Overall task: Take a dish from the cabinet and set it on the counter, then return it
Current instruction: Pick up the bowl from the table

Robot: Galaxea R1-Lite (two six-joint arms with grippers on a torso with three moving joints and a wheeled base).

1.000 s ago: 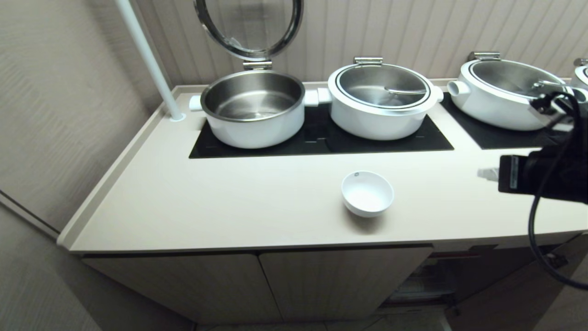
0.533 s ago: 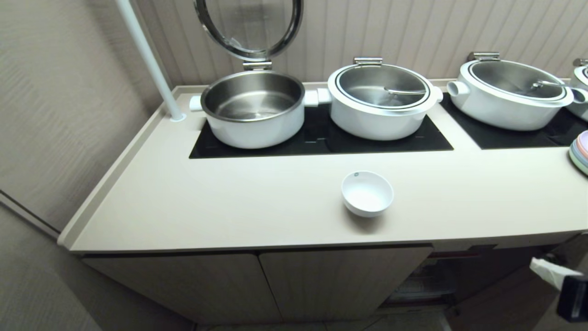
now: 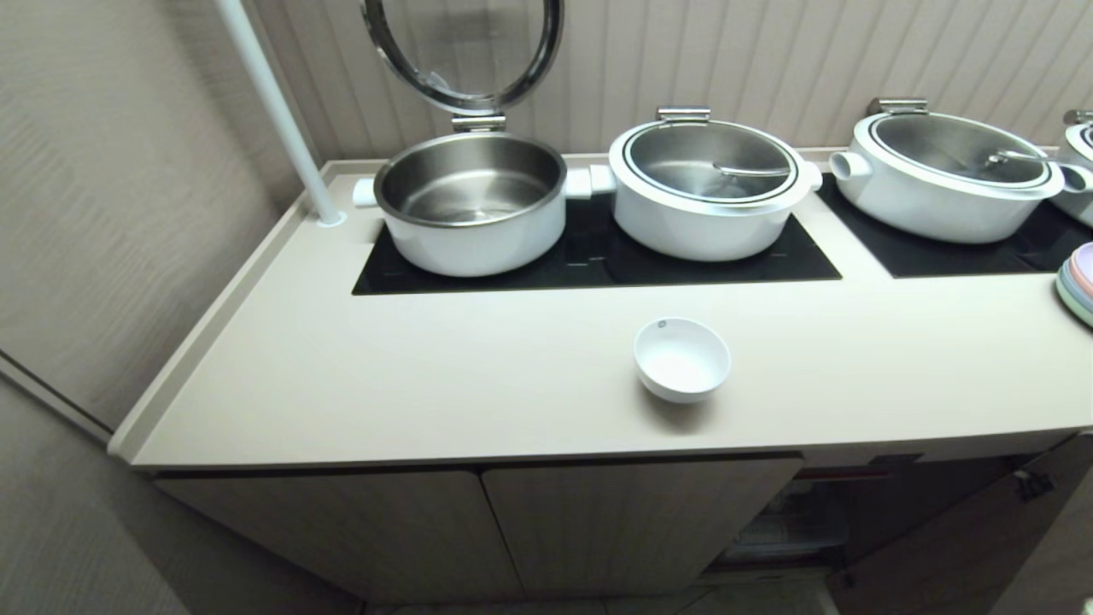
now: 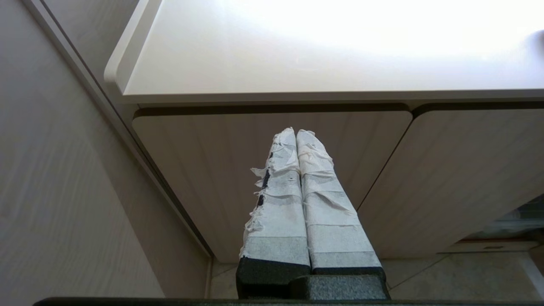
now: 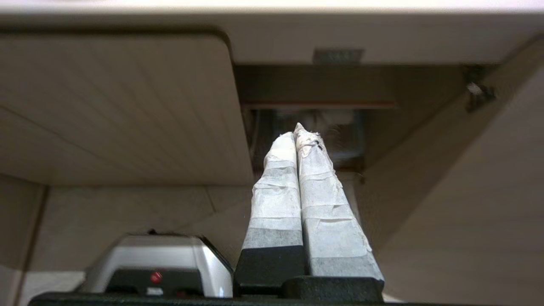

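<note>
- One bowl [image 3: 682, 360] sits upright, mouth up, on the counter [image 3: 427, 384], just in front of the black panel [image 3: 598, 256]; round, no long axis.
- Three big pots fully visible.
- Left gripper [image 4: 296, 135] pinched closed, empty, by closed cabinet doors.
- Right gripper [image 5: 297, 136] pressed together, empty, facing the open cabinet [image 5: 323, 85].

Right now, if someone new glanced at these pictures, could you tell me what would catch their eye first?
A small white dish sits alone and upright near the front of the counter. Behind it, big white-and-steel pots line the black panels, the leftmost pot with its lid raised. Below at the right, one cabinet door stands open; both grippers hang shut and empty below counter level.
</note>
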